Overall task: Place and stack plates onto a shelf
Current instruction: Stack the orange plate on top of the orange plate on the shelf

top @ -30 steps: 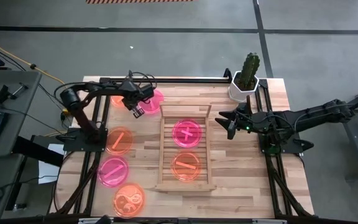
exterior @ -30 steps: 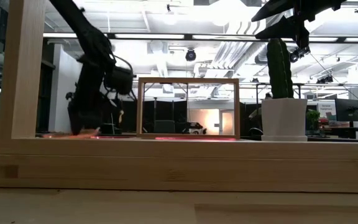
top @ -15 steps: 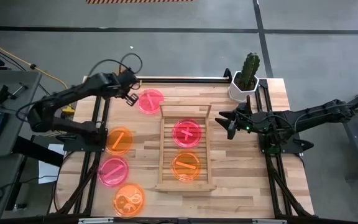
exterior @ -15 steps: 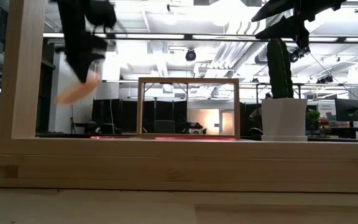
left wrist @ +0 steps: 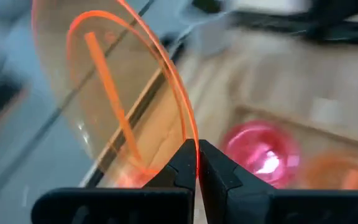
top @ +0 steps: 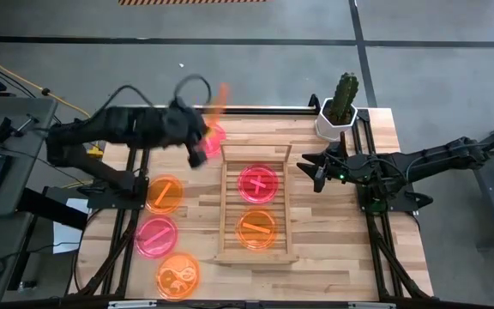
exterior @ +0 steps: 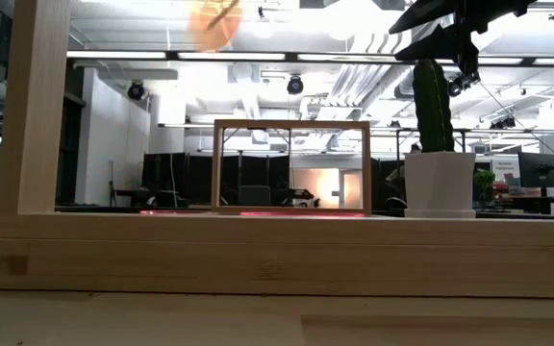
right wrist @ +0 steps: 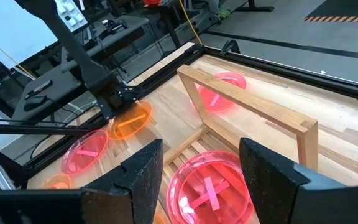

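Left hand (left wrist: 197, 163): risen from the tabletop's (top: 333, 223) far left since a second ago, pinching an orange plate's (left wrist: 120, 102) rim, plate held on edge, high up. Right hand (right wrist: 199, 171): spread, hovering beside the shelf (top: 256, 206), which carries one pink plate (top: 258, 183) and one orange.

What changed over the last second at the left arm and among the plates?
The left gripper, down at the back-left plates a second ago, has lifted an orange plate off the table, pinched by its rim and tilted on edge. The pink plate beside it stayed. The shelf, its two plates and the open right gripper are unchanged.
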You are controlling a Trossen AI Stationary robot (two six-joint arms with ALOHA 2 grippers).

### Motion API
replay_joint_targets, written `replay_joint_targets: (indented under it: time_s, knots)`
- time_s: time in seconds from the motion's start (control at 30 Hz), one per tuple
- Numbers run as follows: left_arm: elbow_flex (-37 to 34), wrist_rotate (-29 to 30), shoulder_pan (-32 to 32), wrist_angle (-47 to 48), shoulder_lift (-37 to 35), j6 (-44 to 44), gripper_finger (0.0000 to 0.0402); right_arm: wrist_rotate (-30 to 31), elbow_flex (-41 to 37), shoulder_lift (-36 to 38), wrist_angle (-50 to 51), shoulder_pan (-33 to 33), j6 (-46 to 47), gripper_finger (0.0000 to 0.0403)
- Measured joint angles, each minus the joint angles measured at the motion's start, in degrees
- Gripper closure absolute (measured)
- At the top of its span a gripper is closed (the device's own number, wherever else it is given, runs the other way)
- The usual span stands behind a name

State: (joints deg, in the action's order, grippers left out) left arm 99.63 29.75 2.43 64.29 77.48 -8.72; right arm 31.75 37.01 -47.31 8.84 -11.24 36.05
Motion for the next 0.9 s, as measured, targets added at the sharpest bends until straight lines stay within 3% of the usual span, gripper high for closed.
replay_joint_targets:
  time_s: [0.17, 0.3, 0.47, 0.77, 0.9]
  knots:
    - [3.9, 0.2, 13.0, -0.3, 6.7, 16.9, 0.0401, 0.0, 0.0, 0.0, 0.5, 0.0, 0.0, 0.0208]
    - [3.9, 0.8, 18.7, 6.0, 11.9, 24.5, 0.0401, -0.1, 0.0, 0.0, 0.8, 0.0, 0.0, 0.0208]
    - [1.0, 0.8, 20.7, 9.1, 17.6, 29.6, 0.0401, -0.5, 0.0, 0.0, 1.5, 0.0, 0.0, 0.0208]
    - [-14.5, -3.6, 20.5, -7.8, 18.2, 36.4, 0.0401, -0.7, 0.0, 0.0, 1.8, 0.0, 0.0, 0.0208]
    - [-21.3, -5.7, 20.5, -15.0, 18.2, 43.7, 0.0401, -0.7, 0.0, 0.0, 2.3, 0.0, 0.0, 0.0208]
